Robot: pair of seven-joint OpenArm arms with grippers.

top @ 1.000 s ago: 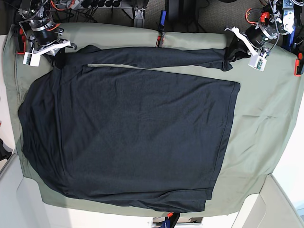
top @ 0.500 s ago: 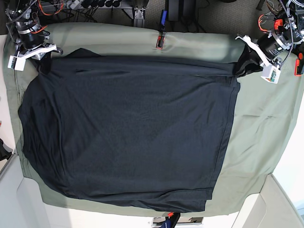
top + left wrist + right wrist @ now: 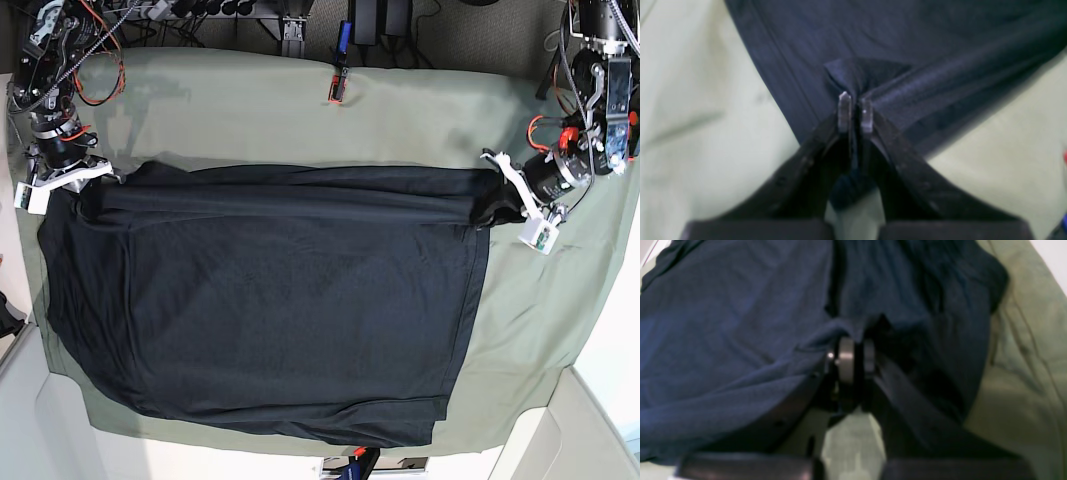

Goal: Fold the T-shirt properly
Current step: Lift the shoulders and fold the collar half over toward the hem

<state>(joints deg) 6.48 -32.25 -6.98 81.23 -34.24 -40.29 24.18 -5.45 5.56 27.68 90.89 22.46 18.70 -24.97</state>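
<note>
Left wrist view: left gripper (image 3: 855, 111) fingers pinch bunched T-shirt (image 3: 907, 50) edge; right gripper (image 3: 853, 356) fingers likewise clamped on cloth. Base view: T-shirt (image 3: 270, 310) lies spread over frame centre on table (image 3: 400, 110), top edge held taut between both. Step: folding top edge down; next, release it.

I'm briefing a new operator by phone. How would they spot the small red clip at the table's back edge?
Start from the pale sage-green table cloth that covers the whole table under the large dark charcoal knit T-shirt. Follow its far edge to about the middle, above the shirt. There sits a small red-and-black clip, one of several around the cloth's edges.
</note>
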